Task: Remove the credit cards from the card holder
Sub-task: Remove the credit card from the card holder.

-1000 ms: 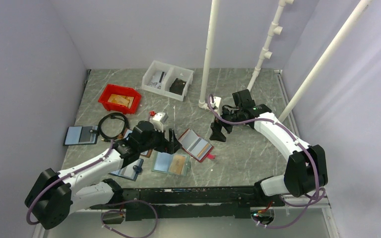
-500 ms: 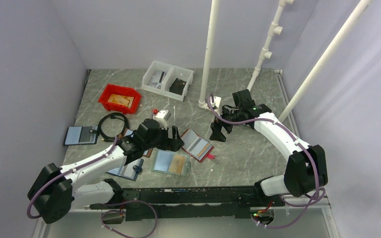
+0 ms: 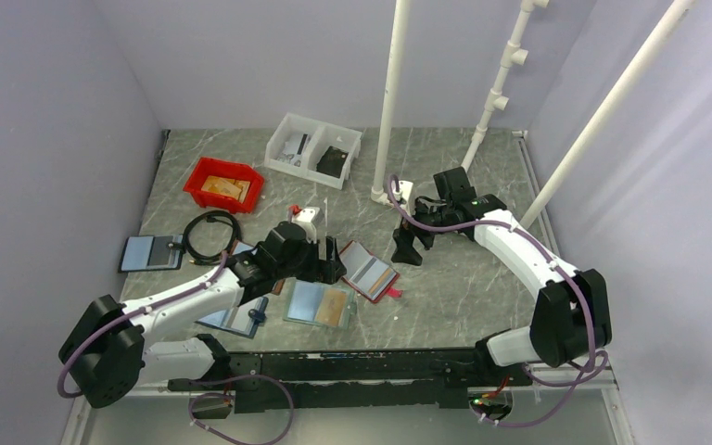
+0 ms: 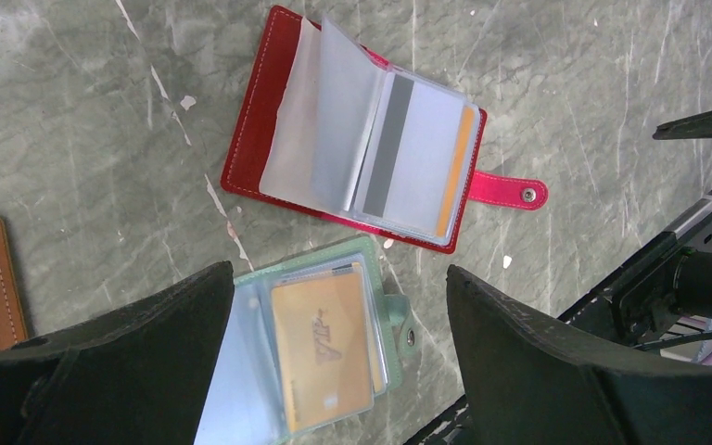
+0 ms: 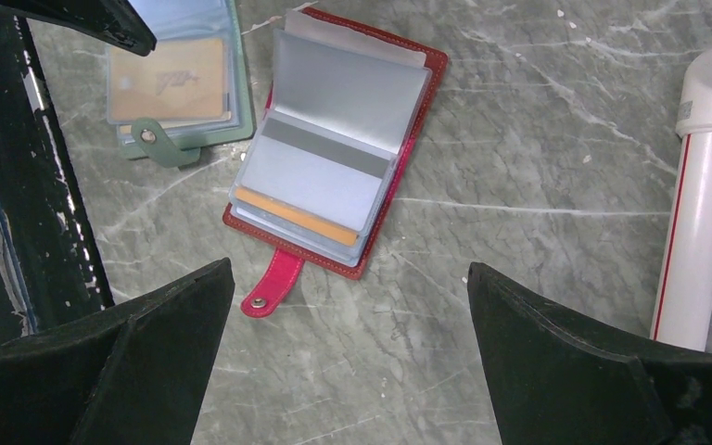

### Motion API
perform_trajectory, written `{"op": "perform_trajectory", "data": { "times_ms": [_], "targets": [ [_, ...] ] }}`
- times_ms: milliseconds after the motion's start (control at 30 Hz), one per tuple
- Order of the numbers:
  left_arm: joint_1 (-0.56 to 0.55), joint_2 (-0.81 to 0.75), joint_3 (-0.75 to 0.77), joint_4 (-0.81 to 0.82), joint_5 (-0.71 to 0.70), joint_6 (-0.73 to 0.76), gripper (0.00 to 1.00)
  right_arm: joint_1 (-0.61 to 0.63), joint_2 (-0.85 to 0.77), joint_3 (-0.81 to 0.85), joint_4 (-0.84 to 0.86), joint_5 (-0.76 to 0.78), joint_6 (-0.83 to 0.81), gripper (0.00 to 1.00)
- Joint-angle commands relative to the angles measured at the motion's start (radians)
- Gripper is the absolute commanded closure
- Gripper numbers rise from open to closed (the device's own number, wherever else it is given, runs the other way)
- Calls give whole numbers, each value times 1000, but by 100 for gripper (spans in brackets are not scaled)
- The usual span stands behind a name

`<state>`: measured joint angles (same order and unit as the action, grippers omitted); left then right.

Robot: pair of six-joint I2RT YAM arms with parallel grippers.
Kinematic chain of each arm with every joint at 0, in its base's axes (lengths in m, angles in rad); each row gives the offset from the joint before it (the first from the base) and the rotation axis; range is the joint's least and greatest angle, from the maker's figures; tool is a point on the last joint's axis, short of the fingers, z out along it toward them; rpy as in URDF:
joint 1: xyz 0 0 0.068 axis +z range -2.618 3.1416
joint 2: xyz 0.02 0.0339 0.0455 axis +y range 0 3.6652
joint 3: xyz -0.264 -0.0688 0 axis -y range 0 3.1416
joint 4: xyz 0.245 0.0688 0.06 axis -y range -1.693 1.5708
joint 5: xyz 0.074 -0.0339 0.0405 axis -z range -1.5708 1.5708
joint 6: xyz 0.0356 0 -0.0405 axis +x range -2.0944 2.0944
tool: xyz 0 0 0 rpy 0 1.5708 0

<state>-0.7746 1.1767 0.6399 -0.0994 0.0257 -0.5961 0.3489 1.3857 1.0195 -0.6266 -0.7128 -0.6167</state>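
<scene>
Open red card holder [image 3: 368, 272] is seen flat on the tabletop [image 3: 464, 287] between left hand [image 3: 326, 267] and right hand [image 3: 410, 248], both spread wide and empty; the cover should be pinned while credit cards [image 4: 413, 162] are slid from clear sleeves [image 4: 315, 111].

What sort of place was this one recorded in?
Most likely a purpose-built robot test cell, not a home or shop: plain lilac walls box in a grey marble-patterned tabletop, and white plastic pipe posts stand at the back.
</scene>
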Motion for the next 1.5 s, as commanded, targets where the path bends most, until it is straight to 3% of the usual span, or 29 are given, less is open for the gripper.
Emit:
{"op": "perform_trajectory", "data": {
  "times_ms": [0,200,400,567,767,967,1467],
  "targets": [
    [-6,6,33,33,-2,-10,11,2,10,12,23,6,20,0],
    [-12,34,56,46,7,-1,14,2,16,8,27,-17,30,0],
    [-12,139,113,83,16,-2,26,2,68,18,20,-26,69,0],
    [-20,254,172,145,115,11,31,3,121,57,-25,-15,85,1],
    [-42,343,176,207,171,25,33,2,132,49,22,22,146,8],
    [-107,407,223,132,58,61,28,-2,132,53,40,52,177,16],
    [-201,558,408,-72,-168,157,24,-36,127,56,47,58,199,18]
  ]
}}
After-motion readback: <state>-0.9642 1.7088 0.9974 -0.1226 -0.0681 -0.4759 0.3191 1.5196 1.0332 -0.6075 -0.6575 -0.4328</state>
